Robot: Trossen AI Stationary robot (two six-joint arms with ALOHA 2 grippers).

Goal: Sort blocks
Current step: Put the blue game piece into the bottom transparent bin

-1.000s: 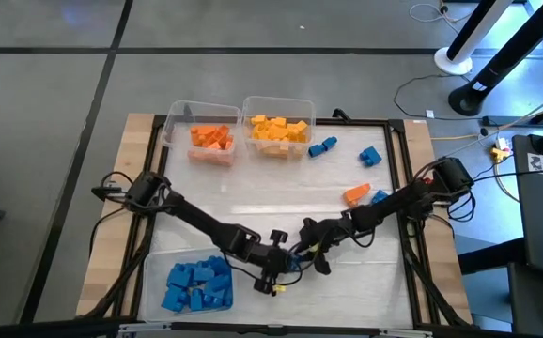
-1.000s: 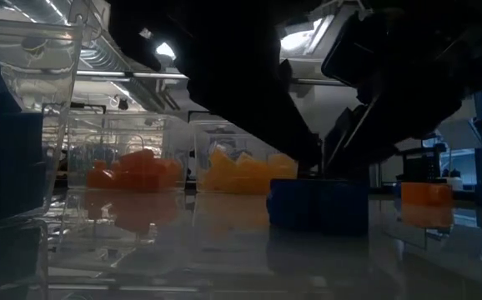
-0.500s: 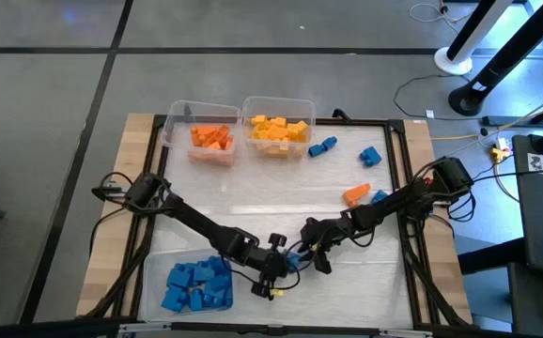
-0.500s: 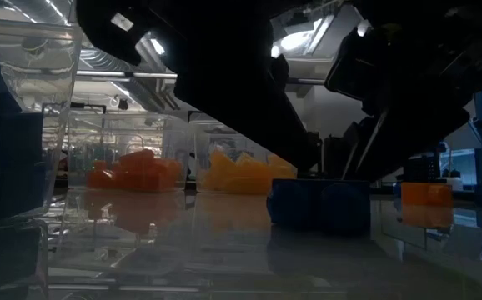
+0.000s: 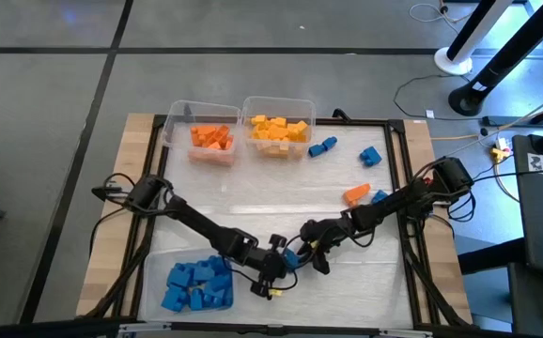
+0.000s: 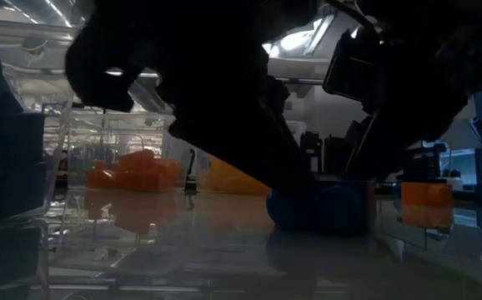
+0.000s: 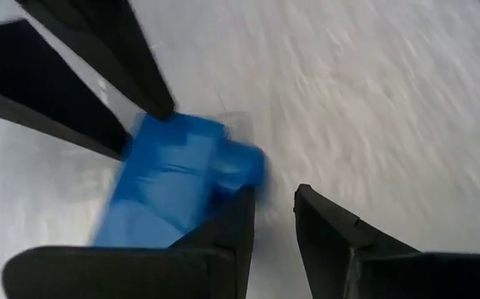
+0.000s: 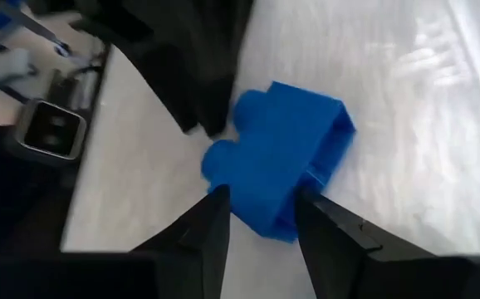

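Right gripper (image 8: 257,218) jaws part open at blue block (image 8: 283,158) on table centre-near; left gripper (image 7: 273,228) jaws narrowly parted, empty, beside it.

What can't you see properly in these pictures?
- High view: the blue block between the two grippers is mostly covered by the left gripper and right gripper.
- Low view: dark arms block most of the scene; the yellow blocks are partly hidden behind them.
- Left wrist view: blurred; whether a finger touches the block is unclear.
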